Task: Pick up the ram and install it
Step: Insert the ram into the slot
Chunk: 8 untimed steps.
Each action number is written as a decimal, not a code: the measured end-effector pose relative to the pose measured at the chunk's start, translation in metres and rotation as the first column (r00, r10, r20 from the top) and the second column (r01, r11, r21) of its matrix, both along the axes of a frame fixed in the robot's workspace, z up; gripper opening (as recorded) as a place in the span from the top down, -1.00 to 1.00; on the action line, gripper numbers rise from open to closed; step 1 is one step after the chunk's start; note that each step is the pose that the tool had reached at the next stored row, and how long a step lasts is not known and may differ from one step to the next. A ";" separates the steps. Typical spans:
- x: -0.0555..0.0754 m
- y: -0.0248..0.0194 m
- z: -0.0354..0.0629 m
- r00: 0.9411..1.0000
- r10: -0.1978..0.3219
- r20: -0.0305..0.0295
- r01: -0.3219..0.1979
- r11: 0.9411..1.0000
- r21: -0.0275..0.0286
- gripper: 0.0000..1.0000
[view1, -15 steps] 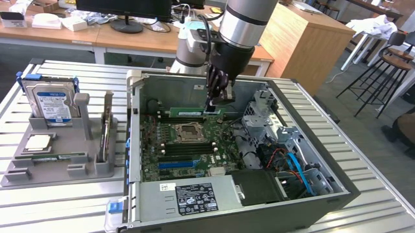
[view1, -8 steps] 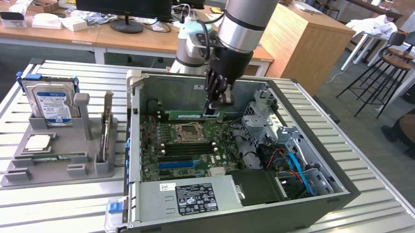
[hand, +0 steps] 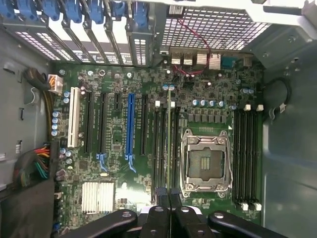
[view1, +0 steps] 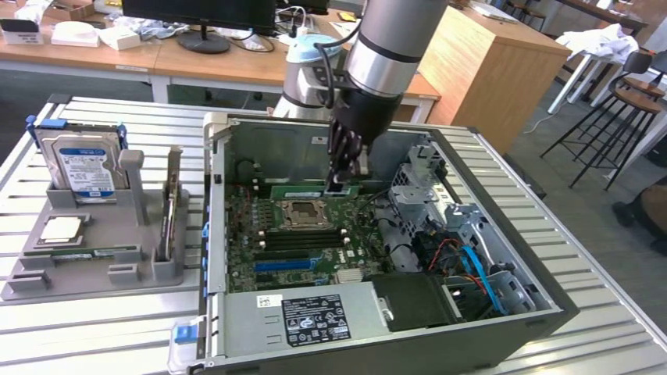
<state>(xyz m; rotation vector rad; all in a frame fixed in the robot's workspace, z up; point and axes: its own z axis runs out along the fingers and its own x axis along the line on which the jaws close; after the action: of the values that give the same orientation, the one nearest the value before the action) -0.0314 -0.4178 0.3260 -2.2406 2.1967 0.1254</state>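
The hand [hand: 169, 194] is clenched on the ram [hand: 169, 141], which shows edge-on between the fingers inside the open computer case [view1: 542, 289]. The stick's long axis runs parallel to the black slot rails [hand: 159, 148] just beside the CPU socket [hand: 205, 161], and it sits directly over them. It does not touch a slot yet. The blue slot [hand: 131, 126] lies farther off. By the desk's [view1: 94, 328] edge at the exterior view's left, a twin stick [view1: 170, 207] stands in a grey holder [view1: 94, 266].

Wood desks [view1: 105, 56] behind — stools [view1: 633, 92] ext. view's right.
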 end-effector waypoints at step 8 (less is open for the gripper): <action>0.000 -0.0001 -0.0051 1.000 0.000 0.000 0.000 1.000 0.000 0.76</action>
<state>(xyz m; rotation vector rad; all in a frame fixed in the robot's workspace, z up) -0.0314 -0.4178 0.3209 -2.2406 2.1966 0.1254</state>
